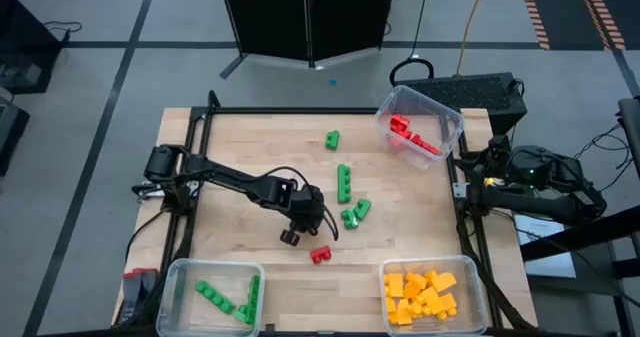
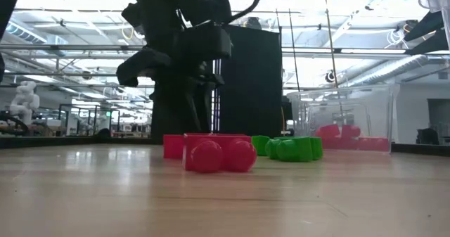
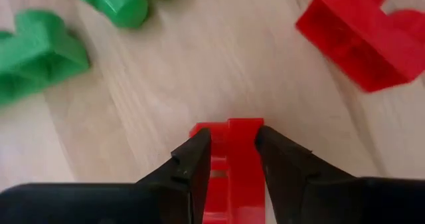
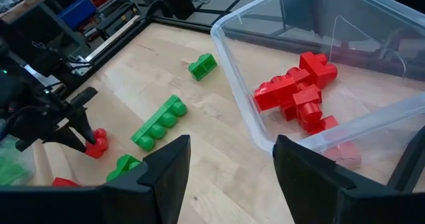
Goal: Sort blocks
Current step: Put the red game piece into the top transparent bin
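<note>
I'm looking down on the wooden table [image 1: 250,147] filling the middle of the high view, with three clear bins on it. The bin [image 1: 447,117] at upper right is holding a heap of red blocks [image 1: 412,135]; I can't count them. The bin [image 1: 180,277] at lower left is holding about four green blocks [image 1: 228,297], and the bin [image 1: 475,277] at lower right is holding a pile of yellow-orange blocks [image 1: 420,295], too jumbled to count.

The left arm [image 1: 225,177] is reaching from the left edge toward the middle. Its left gripper [image 1: 291,236] is open over a red block [image 3: 236,164]; only the left wrist view is showing this, the two dark fingers [image 3: 192,164] standing apart on either side of the block. A second red block [image 1: 321,254] is lying just beside it, lower centre. In the low view that one [image 2: 219,152] is filling the foreground, studs facing the camera.

Loose on the table I'm counting four green blocks: a small one [image 1: 332,139] at upper centre, a long one [image 1: 344,182] below it, and two [image 1: 355,213] touching each other below that.

The right arm [image 1: 530,177] is waiting off the right edge; the right gripper [image 4: 229,164] is standing released in its wrist view.
</note>
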`<state>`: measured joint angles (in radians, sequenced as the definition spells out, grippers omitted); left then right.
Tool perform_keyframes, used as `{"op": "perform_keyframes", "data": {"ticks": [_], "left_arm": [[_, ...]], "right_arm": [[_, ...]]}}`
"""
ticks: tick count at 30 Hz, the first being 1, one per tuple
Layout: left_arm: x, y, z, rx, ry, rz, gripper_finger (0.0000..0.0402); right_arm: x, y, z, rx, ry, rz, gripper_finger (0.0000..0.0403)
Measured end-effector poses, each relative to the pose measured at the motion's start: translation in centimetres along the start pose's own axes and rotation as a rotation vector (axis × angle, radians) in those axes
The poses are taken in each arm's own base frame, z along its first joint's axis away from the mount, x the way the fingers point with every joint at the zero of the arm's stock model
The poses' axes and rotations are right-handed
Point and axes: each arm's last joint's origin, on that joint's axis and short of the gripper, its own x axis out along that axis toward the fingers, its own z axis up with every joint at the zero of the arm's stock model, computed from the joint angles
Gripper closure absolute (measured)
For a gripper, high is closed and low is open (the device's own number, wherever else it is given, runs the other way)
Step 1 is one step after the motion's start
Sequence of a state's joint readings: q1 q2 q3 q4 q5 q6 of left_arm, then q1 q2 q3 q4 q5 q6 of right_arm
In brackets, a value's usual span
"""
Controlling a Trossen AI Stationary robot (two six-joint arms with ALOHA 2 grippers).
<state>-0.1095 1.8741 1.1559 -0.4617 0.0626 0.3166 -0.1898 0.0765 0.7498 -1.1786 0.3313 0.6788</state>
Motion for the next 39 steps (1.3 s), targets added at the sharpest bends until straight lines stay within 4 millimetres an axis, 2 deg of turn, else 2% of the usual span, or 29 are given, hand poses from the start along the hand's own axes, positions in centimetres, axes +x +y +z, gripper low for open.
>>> {"op": "perform_keyframes", "data": {"ticks": [7,15,23,31,35,39], "left_arm": [[0.0,0.0,0.0,-0.181,0.01,-0.018,0.0281],[-1.5,0.7,0.9,-0.306,0.072,-0.051,0.0281],[-3.0,1.0,1.7,-0.373,0.127,-0.083,0.0281],[-3.4,0.6,1.4,-0.412,0.167,-0.189,0.028],[-3.4,1.0,1.3,-0.435,0.163,-0.194,0.0257],[-3.5,1.3,1.1,-0.46,0.174,-0.191,0.0209]], "right_arm": [[0.0,0.0,0.0,-0.01,0.0,0.0,0.0195],[0.0,0.0,0.0,-0.014,0.0,0.0,0.0195],[0.0,0.0,0.0,-0.021,0.001,0.0,0.0195],[0.0,0.0,0.0,-0.036,0.0,0.0,0.0195],[0.0,0.0,0.0,-0.039,0.001,0.0,0.0195],[0.0,0.0,0.0,-0.048,0.001,0.0,0.0195]]}}
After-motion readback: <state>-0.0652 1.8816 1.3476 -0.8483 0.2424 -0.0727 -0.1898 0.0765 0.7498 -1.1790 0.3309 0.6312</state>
